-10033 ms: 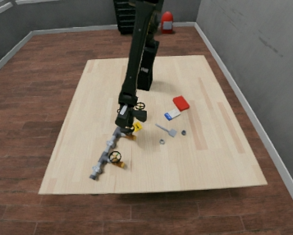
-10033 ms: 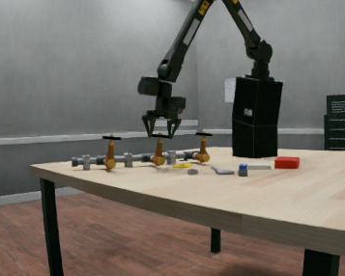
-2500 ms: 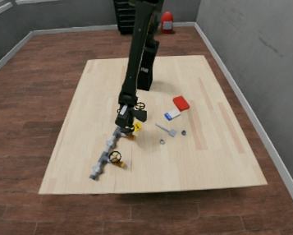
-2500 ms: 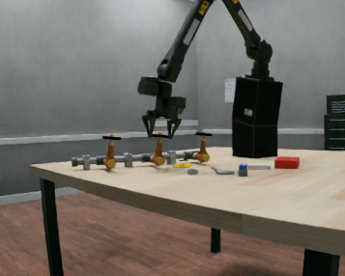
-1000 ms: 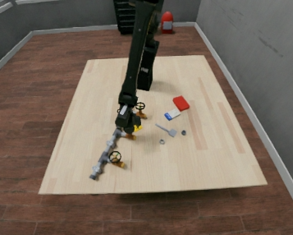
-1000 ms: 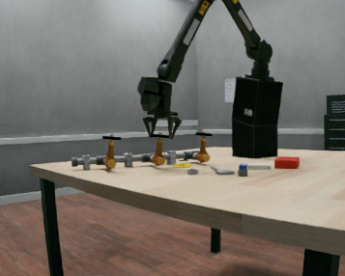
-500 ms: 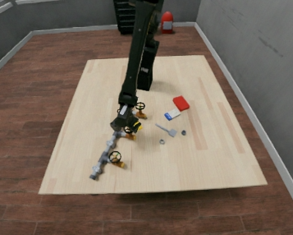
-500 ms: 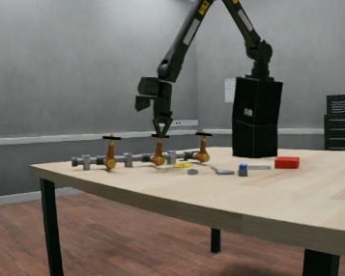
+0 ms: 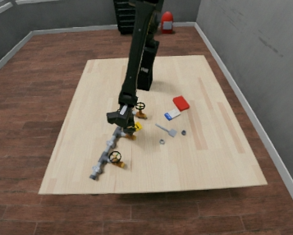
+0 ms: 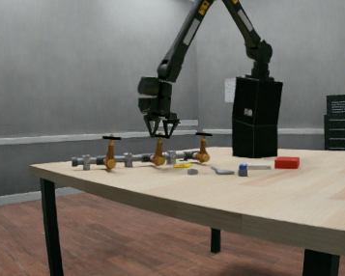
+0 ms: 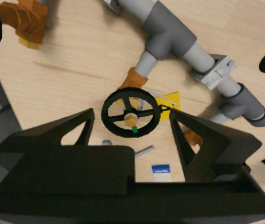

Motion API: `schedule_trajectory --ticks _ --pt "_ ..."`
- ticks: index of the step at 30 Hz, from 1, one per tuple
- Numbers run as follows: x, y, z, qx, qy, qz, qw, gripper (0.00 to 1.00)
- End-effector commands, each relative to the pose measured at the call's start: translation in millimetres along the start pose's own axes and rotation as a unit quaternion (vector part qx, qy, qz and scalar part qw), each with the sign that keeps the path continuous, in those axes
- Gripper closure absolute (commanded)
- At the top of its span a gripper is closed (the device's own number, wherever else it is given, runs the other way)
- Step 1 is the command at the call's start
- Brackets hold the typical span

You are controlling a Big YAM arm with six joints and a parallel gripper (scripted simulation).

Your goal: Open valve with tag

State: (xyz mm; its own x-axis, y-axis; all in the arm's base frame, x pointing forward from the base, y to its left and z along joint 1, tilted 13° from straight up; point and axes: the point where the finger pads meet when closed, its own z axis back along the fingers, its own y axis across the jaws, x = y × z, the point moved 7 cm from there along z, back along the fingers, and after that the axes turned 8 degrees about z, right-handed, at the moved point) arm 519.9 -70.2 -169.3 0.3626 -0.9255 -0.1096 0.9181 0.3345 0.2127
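A grey pipe (image 9: 109,149) with three orange valves lies on the wooden table. The middle valve's black handwheel (image 11: 130,112) sits right under my open gripper (image 11: 133,131), between the two fingers and not touched. A yellow tag (image 11: 171,100) lies on the table beside this valve; it also shows in the top view (image 9: 138,126) and the exterior view (image 10: 182,165). The near valve (image 9: 115,157) and the far valve (image 9: 141,108) stand apart from the gripper. In the exterior view the gripper (image 10: 158,130) hovers just above the middle valve (image 10: 158,155).
A red block (image 9: 180,103), a blue and white block (image 9: 171,115), a grey flat piece (image 9: 167,130), a nut (image 9: 162,141) and a small dark piece (image 9: 183,132) lie right of the pipe. The arm's black base (image 10: 256,117) stands at the back.
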Motion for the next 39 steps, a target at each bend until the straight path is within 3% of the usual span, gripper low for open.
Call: schedule_trajectory --ticks 1,8,9,39 --pt "1.6 6.4 2.4 0.003 -0.005 -0.058 0.998 0.0" --pt "1.5 6.5 2.3 0.003 -0.004 -0.058 0.998 0.0" --pt "1.5 6.5 2.3 0.003 -0.004 -0.058 0.998 1.0" --pt "-0.3 2.9 1.5 -0.001 -0.002 -0.036 0.999 1.0"
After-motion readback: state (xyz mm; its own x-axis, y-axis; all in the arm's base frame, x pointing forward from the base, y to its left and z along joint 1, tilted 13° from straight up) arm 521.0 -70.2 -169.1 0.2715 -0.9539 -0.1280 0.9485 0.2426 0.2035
